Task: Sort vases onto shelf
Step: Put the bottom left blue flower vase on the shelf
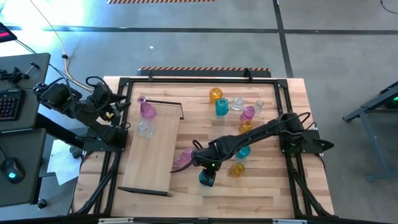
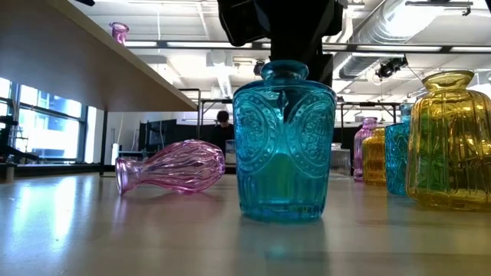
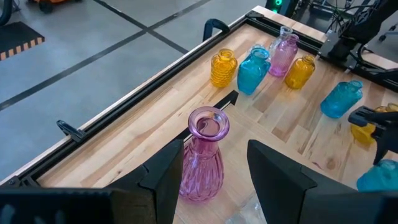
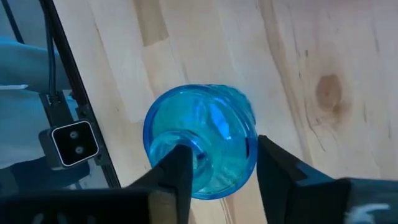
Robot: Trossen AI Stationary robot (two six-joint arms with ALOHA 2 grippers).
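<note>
High: right end effector (image 1: 207,172) over teal vase (image 1: 206,178) near desk (image 1: 261,193) front edge, beside shelf (image 1: 152,155); pink vase (image 1: 148,109) upright on shelf.
Low: teal vase upright, fallen pink vase (image 2: 173,167) beside it.
Left wrist: left end effector (image 3: 214,177) open, short of pink vase.
Right wrist: fingers flank the teal vase neck; grip can't be confirmed.

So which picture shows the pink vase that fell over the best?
The low view: the tipped pink vase lies on its side, whole and close. The high view shows it partly under the right arm. The wrist views don't show it.
</note>
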